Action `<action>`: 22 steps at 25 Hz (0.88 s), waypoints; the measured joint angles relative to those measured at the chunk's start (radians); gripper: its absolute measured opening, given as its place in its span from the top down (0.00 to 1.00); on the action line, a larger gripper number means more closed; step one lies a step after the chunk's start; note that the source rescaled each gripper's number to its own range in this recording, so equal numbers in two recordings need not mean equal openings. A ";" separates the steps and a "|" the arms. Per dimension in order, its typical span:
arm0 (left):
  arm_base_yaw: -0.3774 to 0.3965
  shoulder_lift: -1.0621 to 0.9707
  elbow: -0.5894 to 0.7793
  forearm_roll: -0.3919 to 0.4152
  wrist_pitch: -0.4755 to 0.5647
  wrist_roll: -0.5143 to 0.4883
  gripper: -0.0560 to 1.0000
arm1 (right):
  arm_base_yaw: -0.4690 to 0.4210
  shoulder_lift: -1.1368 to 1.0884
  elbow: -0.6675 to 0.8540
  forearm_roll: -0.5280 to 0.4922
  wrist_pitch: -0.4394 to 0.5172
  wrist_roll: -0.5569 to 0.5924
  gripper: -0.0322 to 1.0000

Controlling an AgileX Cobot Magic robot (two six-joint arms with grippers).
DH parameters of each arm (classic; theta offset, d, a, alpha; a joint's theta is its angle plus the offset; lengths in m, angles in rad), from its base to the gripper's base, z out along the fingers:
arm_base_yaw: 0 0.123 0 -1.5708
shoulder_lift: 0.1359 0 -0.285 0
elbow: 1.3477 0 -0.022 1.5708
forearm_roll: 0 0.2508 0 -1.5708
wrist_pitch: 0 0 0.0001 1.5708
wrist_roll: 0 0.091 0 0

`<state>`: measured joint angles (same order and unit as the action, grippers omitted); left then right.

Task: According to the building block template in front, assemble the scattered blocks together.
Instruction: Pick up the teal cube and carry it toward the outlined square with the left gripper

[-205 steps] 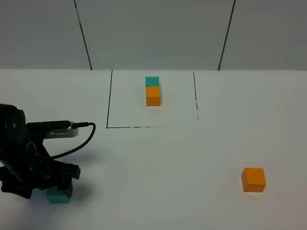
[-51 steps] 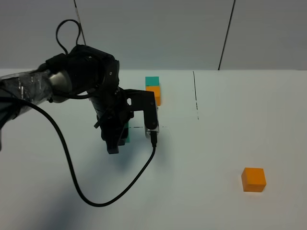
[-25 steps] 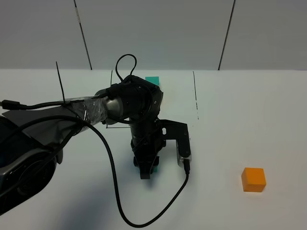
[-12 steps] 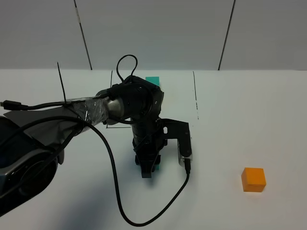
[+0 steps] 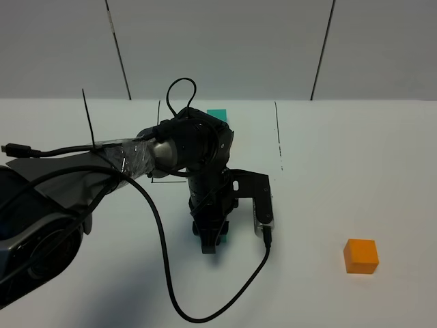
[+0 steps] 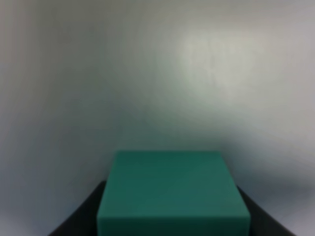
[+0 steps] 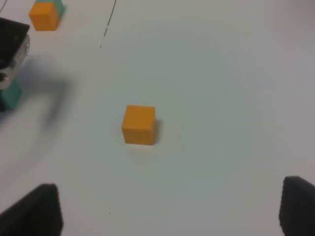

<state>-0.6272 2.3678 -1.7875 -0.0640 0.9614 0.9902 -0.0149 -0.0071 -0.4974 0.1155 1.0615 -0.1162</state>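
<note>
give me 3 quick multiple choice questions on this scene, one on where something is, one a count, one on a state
1. Where is the loose orange cube?
A. inside the drawn outline
B. on the table, right side, held by nothing
C. on top of another block

2. How many orange cubes show in the right wrist view?
A. one
B. two
C. three

3. What state is the left gripper in?
A. open, nothing in it
B. shut on nothing
C. shut on the teal cube

Answers:
1 B: it sits alone at the right of the exterior view.
2 B: the loose one plus the orange half of the template.
3 C: the left wrist view shows the cube between its dark fingers.
</note>
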 joint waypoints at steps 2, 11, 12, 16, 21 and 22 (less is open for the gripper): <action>0.000 0.000 0.000 0.000 -0.002 0.000 0.91 | 0.000 0.000 0.000 0.000 0.000 0.000 0.23; -0.001 0.001 -0.003 0.016 -0.037 -0.003 0.06 | 0.000 0.000 0.000 0.000 0.000 0.000 0.23; -0.001 0.001 -0.004 0.023 -0.039 -0.005 0.02 | 0.000 0.000 0.000 0.000 0.000 0.000 0.23; -0.001 0.001 -0.007 0.035 -0.037 -0.031 0.00 | 0.000 0.000 0.000 0.000 0.000 0.000 0.23; -0.002 -0.013 -0.002 0.053 -0.036 -0.034 0.00 | 0.000 0.000 0.000 0.000 0.000 0.000 0.23; -0.002 -0.017 0.000 0.064 -0.027 -0.034 0.00 | 0.000 0.000 0.000 0.000 0.000 0.000 0.23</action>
<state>-0.6291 2.3508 -1.7871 0.0000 0.9347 0.9564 -0.0149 -0.0071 -0.4974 0.1155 1.0615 -0.1162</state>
